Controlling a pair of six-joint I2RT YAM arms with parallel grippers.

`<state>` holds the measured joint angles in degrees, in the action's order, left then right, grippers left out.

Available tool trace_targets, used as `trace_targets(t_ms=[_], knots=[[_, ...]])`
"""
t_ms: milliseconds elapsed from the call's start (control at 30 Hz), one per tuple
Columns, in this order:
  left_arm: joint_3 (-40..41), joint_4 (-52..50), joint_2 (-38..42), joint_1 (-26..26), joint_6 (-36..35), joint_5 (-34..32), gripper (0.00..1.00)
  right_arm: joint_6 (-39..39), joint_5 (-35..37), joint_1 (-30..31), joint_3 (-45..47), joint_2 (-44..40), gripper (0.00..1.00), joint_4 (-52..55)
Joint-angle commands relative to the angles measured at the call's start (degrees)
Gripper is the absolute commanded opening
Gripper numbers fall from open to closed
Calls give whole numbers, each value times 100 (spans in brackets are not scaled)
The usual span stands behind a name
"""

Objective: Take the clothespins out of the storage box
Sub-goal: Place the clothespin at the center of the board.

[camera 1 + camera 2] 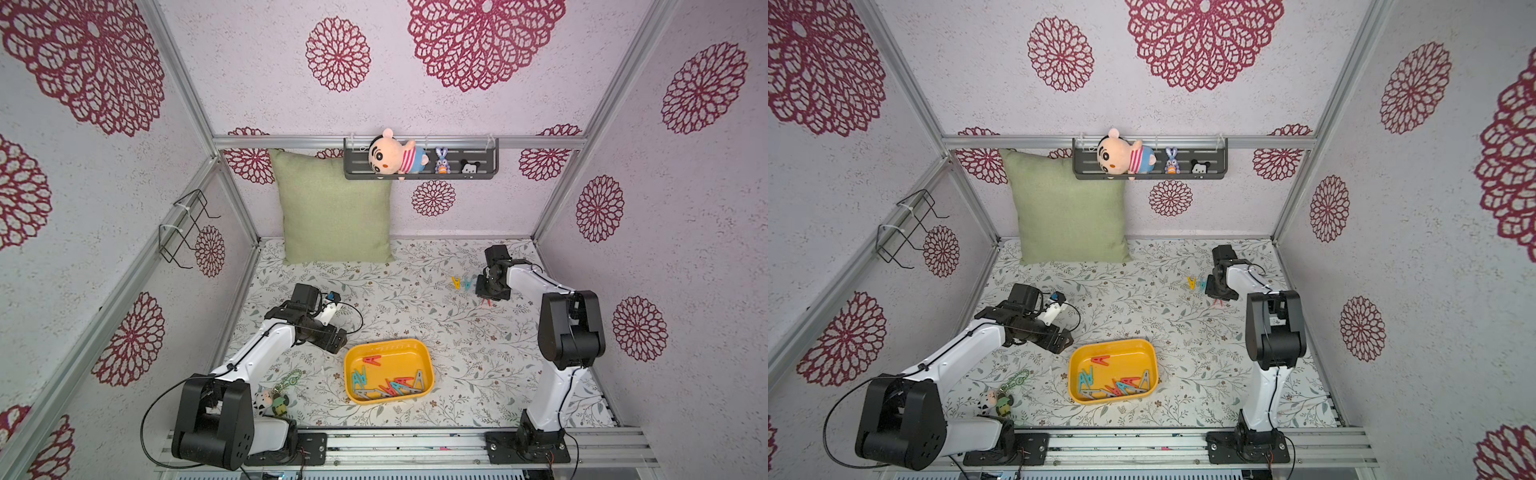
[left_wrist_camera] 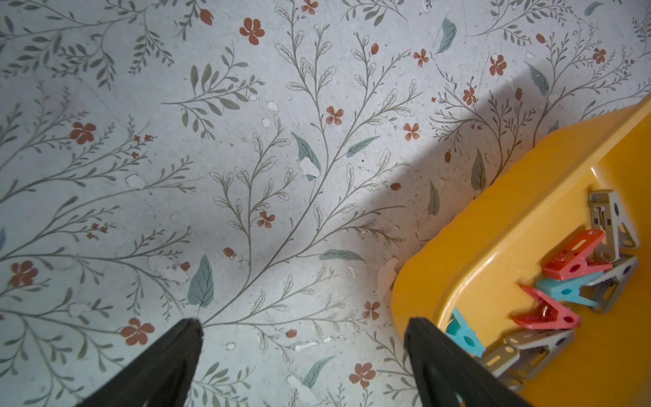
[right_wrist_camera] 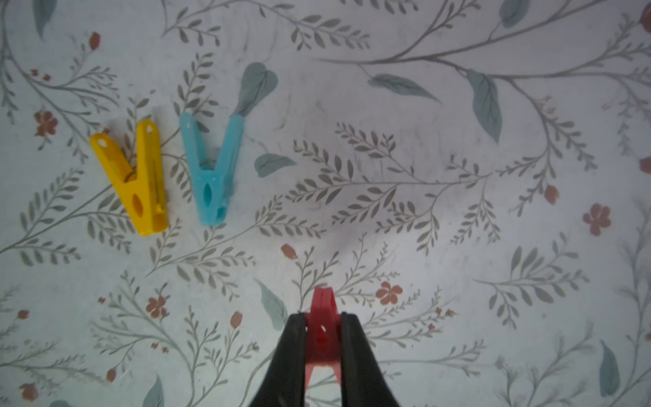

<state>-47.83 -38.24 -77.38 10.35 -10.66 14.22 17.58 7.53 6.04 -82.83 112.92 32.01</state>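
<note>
Your right gripper pinches a red clothespin well away from the storage box, near the yellow clothespin and teal clothespin. Lower it to the mat before you release. Your left gripper hangs wide open and empty just beside the box. More clothespins lie inside it.

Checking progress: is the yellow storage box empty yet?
Not empty: the storage box holds several red, teal and grey clothespins.

Floral tbl: yellow box, yellow peg, teal peg, keychain, pillow.
</note>
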Motion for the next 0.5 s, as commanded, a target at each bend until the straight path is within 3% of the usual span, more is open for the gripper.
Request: trace_targets(t_ms=[0,300,467], knots=[[-59,54,92,-20,-8,36,98,-402,-32,-153,-663,353,5,53],[-51,51,101,-22,-8,23,98,-756,-136,-218,-2509,1599,6,901],[-45,53,110,-24,-7,28,98,-791,-313,-209,-2799,1802,8,1003]])
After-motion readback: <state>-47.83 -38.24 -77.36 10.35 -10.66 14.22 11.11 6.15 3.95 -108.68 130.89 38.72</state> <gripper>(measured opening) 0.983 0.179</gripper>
